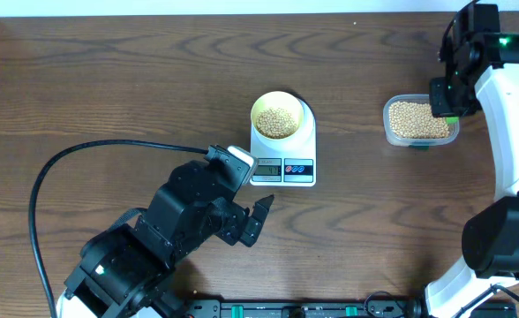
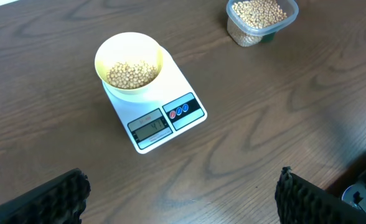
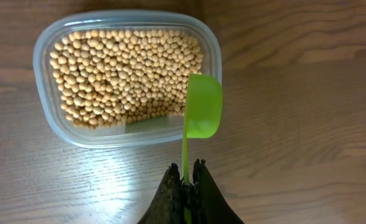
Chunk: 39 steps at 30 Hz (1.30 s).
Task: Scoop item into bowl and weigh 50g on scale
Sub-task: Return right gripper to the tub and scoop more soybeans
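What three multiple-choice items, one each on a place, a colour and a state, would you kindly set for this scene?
1. Where does the bowl stand?
A) on the scale
B) beside the scale
C) under the scale

2. What colour is the scoop in the right gripper?
A) red
B) green
C) blue

3. How is the left gripper?
A) open, holding nothing
B) shut on the scoop
C) shut on the bowl

Answers:
1 A, the overhead view shows the bowl on the scale's white platform.
2 B, the right wrist view shows a bright green scoop.
3 A, its fingers stand wide apart with nothing gripped between them.
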Each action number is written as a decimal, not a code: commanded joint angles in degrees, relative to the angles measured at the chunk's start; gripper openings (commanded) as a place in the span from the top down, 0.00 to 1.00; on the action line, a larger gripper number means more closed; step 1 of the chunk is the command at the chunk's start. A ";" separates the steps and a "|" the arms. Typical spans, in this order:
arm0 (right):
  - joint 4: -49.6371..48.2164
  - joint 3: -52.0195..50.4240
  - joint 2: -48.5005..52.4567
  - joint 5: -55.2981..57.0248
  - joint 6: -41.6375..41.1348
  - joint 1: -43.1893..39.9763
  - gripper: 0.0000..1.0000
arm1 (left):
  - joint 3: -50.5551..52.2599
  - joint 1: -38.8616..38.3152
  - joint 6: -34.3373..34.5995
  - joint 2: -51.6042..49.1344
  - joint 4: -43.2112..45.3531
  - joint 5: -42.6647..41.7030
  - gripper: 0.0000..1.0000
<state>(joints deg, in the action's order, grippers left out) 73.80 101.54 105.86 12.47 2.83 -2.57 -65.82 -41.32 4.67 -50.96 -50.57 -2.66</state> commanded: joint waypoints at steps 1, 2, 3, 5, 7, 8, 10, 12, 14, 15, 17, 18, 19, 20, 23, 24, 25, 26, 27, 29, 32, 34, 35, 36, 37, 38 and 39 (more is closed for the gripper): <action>-1.27 -1.86 0.20 0.52 2.32 -0.17 0.99 | -0.42 0.15 0.09 0.04 0.04 0.13 0.02; -1.92 -2.36 0.20 0.22 2.45 -0.17 0.99 | -0.42 0.15 0.09 0.04 0.04 0.13 0.02; -2.40 -2.73 0.20 -0.07 2.45 -0.17 0.99 | -0.42 0.15 0.09 0.04 0.02 0.13 0.02; -3.48 -3.63 0.20 -1.11 2.43 -0.17 0.99 | -0.42 0.15 0.09 0.04 0.04 0.13 0.02; -4.07 -4.24 0.20 -1.68 2.38 -0.17 0.98 | -0.42 0.15 0.09 0.04 0.04 0.13 0.02; -4.26 -4.48 0.20 -1.66 2.38 -0.17 0.99 | -0.42 0.15 0.09 0.04 0.02 0.13 0.02; -4.31 -4.59 0.20 -1.66 2.38 -0.28 0.99 | -0.42 0.15 0.09 0.04 0.02 0.13 0.02; -4.33 -4.59 0.20 -1.68 2.19 -0.52 0.99 | -0.42 0.15 0.09 0.04 0.04 0.13 0.02; -4.33 -4.59 0.20 -1.79 1.92 -0.81 0.99 | -0.42 0.15 0.09 0.04 0.04 0.13 0.02; -4.39 -4.72 0.20 -1.92 1.92 -0.98 0.99 | -0.42 0.15 0.09 0.04 0.04 0.13 0.02; -5.03 -5.16 0.20 -2.14 1.92 -1.16 0.99 | -0.42 0.15 0.09 0.04 0.04 0.13 0.02; -5.79 -5.68 0.20 -2.36 1.92 -1.20 0.99 | -0.42 0.15 0.09 0.04 0.02 0.13 0.02; -6.78 -6.43 0.20 -2.58 1.92 -1.20 0.99 | -0.42 0.15 0.09 0.04 0.02 0.13 0.02; -8.00 -7.43 0.20 -3.06 1.92 -1.20 0.99 | -0.42 0.15 0.09 0.04 0.02 0.13 0.02; -11.37 -10.58 0.20 -5.40 1.92 -1.20 0.99 | -0.42 0.15 0.09 0.04 0.04 0.13 0.02; -12.31 -11.58 0.20 -6.03 1.81 -1.20 0.99 | -0.42 0.15 0.09 0.04 0.04 0.13 0.02; -13.20 -12.55 0.20 -6.19 1.11 -1.20 0.99 | -0.42 0.15 0.09 0.04 0.02 0.13 0.02; -14.10 -13.51 0.20 -6.21 0.37 -1.20 0.99 | -0.42 0.15 0.09 0.04 0.04 0.13 0.02; -14.97 -14.34 0.20 -6.21 -0.17 -1.20 0.99 | -0.42 0.15 0.09 0.04 0.04 0.13 0.02; -16.41 -15.63 0.20 -7.13 -0.74 -1.20 0.99 | -0.42 0.15 0.09 0.04 0.04 0.13 0.02; -17.75 -16.74 0.20 -9.64 -1.20 -1.20 0.99 | -0.42 0.15 0.09 0.04 0.02 0.13 0.02; -18.21 -17.16 0.20 -10.58 -2.75 -1.20 0.99 | -0.42 0.15 0.09 0.04 0.04 0.13 0.02; -18.56 -17.42 0.22 -11.08 -3.41 -1.20 0.99 | -0.42 0.15 0.09 0.04 0.02 0.13 0.02; -18.86 -17.68 0.22 -11.61 -3.72 -1.25 0.99 | -0.42 0.15 0.09 0.04 0.04 0.13 0.02; -19.19 -17.94 0.22 -12.31 -4.26 -1.36 0.99 | -0.42 0.15 0.09 0.04 0.04 0.13 0.02; -19.41 -18.18 0.22 -13.09 -4.55 -1.53 0.99 | -0.42 0.15 0.09 0.04 0.04 0.13 0.02; -19.69 -18.49 0.22 -13.94 -4.55 -1.70 0.99 | -0.42 0.15 0.09 0.04 0.02 0.13 0.02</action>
<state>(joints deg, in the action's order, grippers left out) 54.70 84.33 105.86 2.61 0.58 -3.68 -65.82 -41.32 4.67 -50.96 -50.57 -2.66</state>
